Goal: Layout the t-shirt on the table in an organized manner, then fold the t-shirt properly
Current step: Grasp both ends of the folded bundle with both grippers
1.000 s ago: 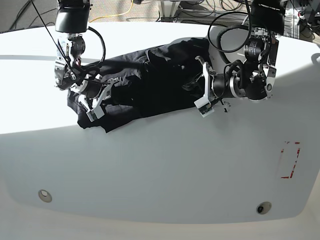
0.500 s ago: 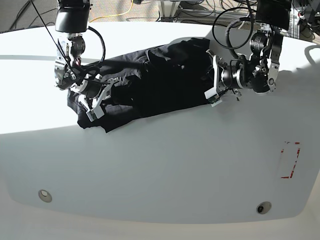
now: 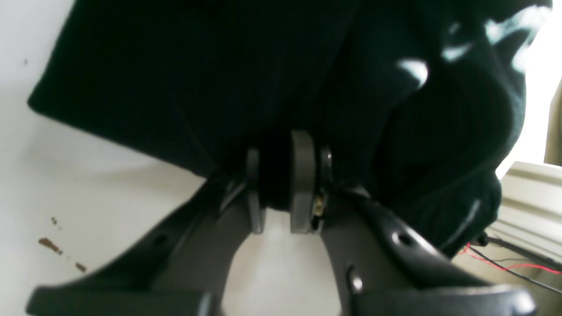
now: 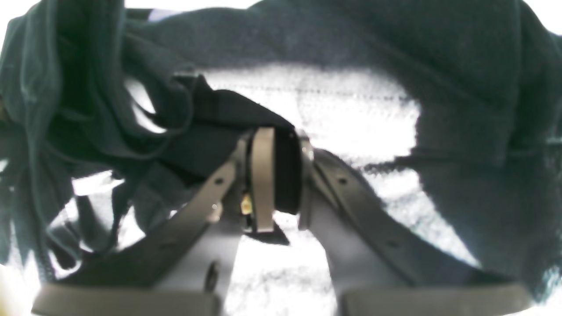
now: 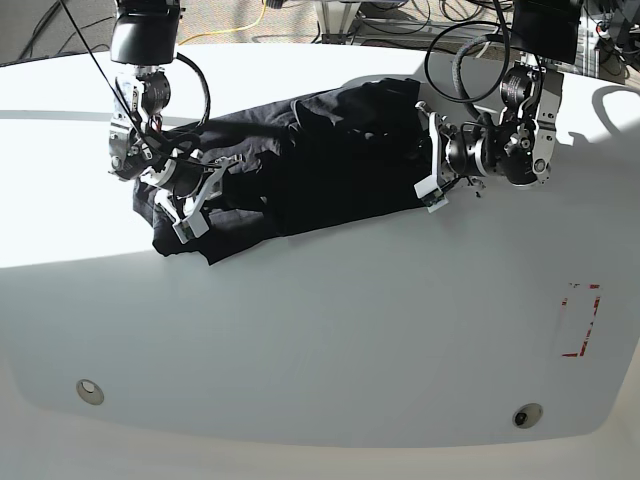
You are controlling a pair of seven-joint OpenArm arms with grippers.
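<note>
Lettering or print cannot be read anywhere on the t-shirt (image 5: 310, 165), which shows only plain black cloth in all three views. It lies bunched and creased across the far half of the white bench (image 5: 330, 330), running from about 9 o'clock to 2 o'clock around the bench's middle in the base view. Left fingers (image 3: 281, 188) are clenched on a fold of the shirt's edge, dark cloth filling the narrow gap between the two grey pads, with the bare bench just below them; in the base view that gripper (image 5: 433, 160) sits at the shirt's 3 o'clock end. Right fingers (image 4: 276, 175) are likewise pinched on a thick black fold, with loose wrinkled cloth heaped toward 9 o'clock of them and bright bench showing behind; in the base view they sit at the shirt's 9 o'clock end (image 5: 190, 190). On the near part of the bench, a red dashed rectangle mark (image 5: 581, 318) lies at 4 o'clock, one small metal disc (image 5: 90, 391) at 7 o'clock and another (image 5: 527, 415) at 5 o'clock, all well apart from the shirt. Black cables (image 5: 470, 50) loop over the left arm at 1 o'clock
</note>
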